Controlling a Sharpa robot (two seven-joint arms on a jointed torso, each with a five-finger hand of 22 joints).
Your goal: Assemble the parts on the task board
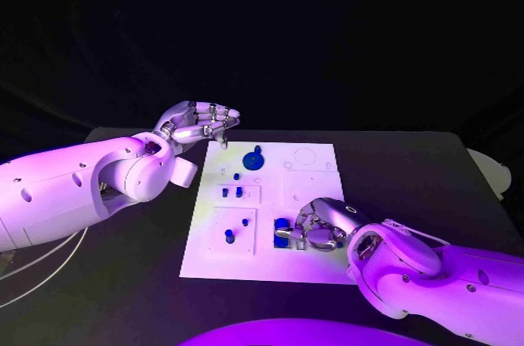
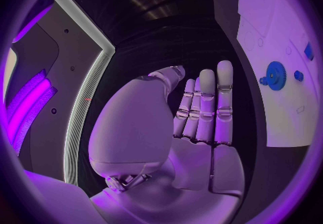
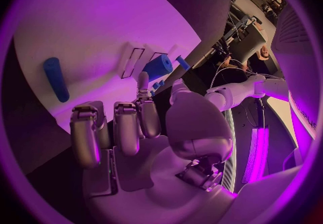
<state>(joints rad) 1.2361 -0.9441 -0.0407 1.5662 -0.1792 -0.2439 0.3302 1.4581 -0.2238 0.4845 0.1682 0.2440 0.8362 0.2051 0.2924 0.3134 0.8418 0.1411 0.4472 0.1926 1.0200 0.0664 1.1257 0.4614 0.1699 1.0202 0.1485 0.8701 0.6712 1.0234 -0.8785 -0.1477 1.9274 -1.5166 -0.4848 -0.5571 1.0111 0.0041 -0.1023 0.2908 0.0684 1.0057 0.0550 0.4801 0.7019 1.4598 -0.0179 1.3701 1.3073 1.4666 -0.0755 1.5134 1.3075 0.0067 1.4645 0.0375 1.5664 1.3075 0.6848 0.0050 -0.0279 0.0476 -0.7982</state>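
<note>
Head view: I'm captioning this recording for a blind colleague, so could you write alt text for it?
A white board with small blue parts lies on a black table. The right robot hand hovers over its near edge beside a blue block. The left robot hand hovers, fingers curled, at its far corner near a blue gear.

Arms: you see smooth white shells with small dark screw holes; rounded joint housings | Hands: left hand [image 1: 199,123] and right hand [image 1: 316,225] silver, segmented metal fingers | Cable: pale, beside the left arm [image 1: 76,187]

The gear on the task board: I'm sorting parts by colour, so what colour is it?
Blue. The gear shows best in the left wrist view, lying on the white task board.
</note>
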